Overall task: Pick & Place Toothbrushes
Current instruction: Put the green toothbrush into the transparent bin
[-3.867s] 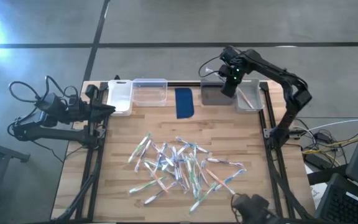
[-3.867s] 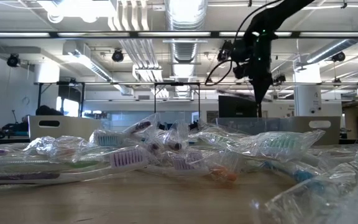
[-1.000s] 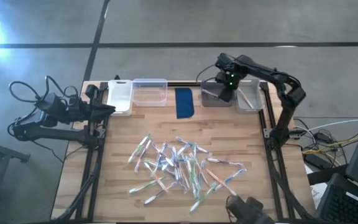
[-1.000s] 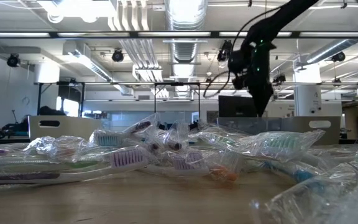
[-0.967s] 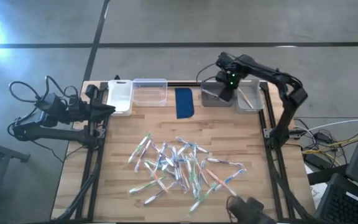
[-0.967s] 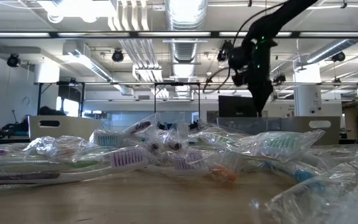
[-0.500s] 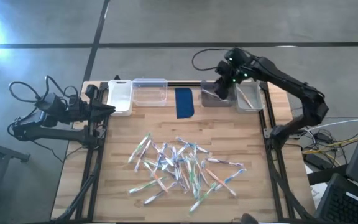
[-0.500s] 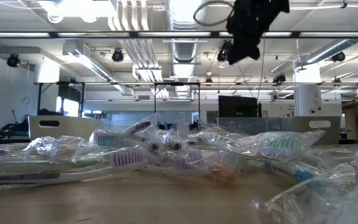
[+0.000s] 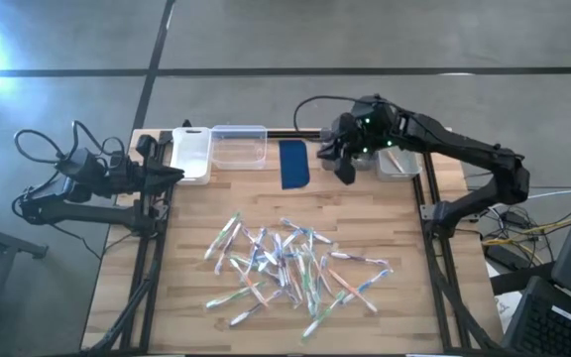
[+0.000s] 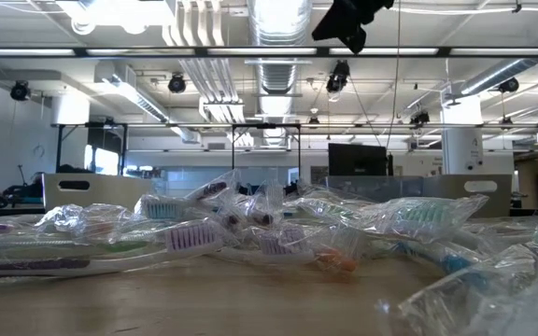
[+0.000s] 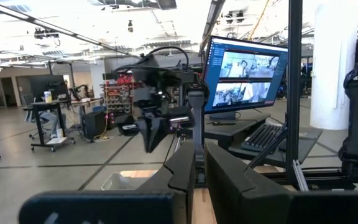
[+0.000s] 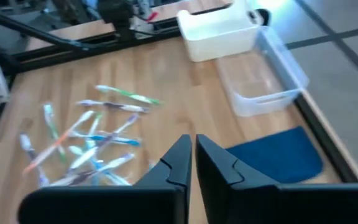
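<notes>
Several toothbrushes [image 9: 290,268] in clear wrappers lie in a loose heap on the wooden table's near half; they also show in the low view [image 10: 250,233] and the right wrist view [image 12: 86,140]. My right gripper [image 9: 344,169] hangs high above the table's far side, between the blue pad [image 9: 294,164] and the grey bin [image 9: 360,159]. It slants down toward the heap, shut [image 12: 193,152] with nothing between its fingers. My left gripper [image 9: 173,173] waits at the table's left edge, shut [image 11: 199,168] and pointing level across the table.
Along the far edge stand a white bin [image 9: 191,154], a clear bin [image 9: 239,147], the blue pad, the grey bin and another clear bin [image 9: 399,159]. Bare wood lies between the bins and the heap. The black frame rails [image 9: 147,248] run along both sides.
My right gripper has risen out of the grey bin at the far edge and swung toward the table's left and near side. It has tipped from pointing down to slanting toward the heap. In the low view it has climbed to the picture's top.
</notes>
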### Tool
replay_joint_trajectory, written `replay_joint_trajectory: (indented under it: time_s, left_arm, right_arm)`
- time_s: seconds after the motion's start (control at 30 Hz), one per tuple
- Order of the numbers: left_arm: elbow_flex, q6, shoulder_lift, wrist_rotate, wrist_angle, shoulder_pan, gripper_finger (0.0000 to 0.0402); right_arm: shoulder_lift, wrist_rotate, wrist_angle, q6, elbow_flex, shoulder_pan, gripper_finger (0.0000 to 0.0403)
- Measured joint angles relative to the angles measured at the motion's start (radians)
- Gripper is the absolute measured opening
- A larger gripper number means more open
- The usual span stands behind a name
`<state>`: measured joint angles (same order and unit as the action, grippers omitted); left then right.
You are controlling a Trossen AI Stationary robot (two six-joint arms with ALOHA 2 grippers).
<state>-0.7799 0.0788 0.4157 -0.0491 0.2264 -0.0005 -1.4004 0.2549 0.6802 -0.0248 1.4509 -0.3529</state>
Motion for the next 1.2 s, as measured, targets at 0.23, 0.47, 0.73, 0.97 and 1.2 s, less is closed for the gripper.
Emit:
replay_joint_trajectory:
  time_s: [0.23, 0.47, 0.73, 0.97, 1.2]
  left_arm:
    - [0.0, 0.0, 0.0, 0.0, 0.0, 0.0, 0.0042]
    - [0.0, 0.0, 0.0, 0.0, 0.0, 0.0, 0.0042]
    - [0.0, 0.0, 0.0, 0.0, 0.0, 0.0, 0.0042]
    - [0.0, 0.0, 0.0, 0.0, 0.0, 0.0, 0.0042]
    - [0.0, 0.0, 0.0, 0.0, 0.0, 0.0, 0.0042]
  right_arm:
    - [-0.015, -0.019, -0.064, -0.027, 0.0, 0.091, 0.0008]
    - [-0.017, -0.022, -0.113, 0.019, 0.0, 0.153, 0.0008]
    - [-0.022, -0.018, -0.149, -0.035, 0.0, 0.181, 0.0008]
    - [-0.081, -0.022, -0.143, -0.004, 0.0, 0.199, 0.0008]
    - [-0.165, -0.022, -0.204, -0.032, -0.001, 0.245, 0.0008]
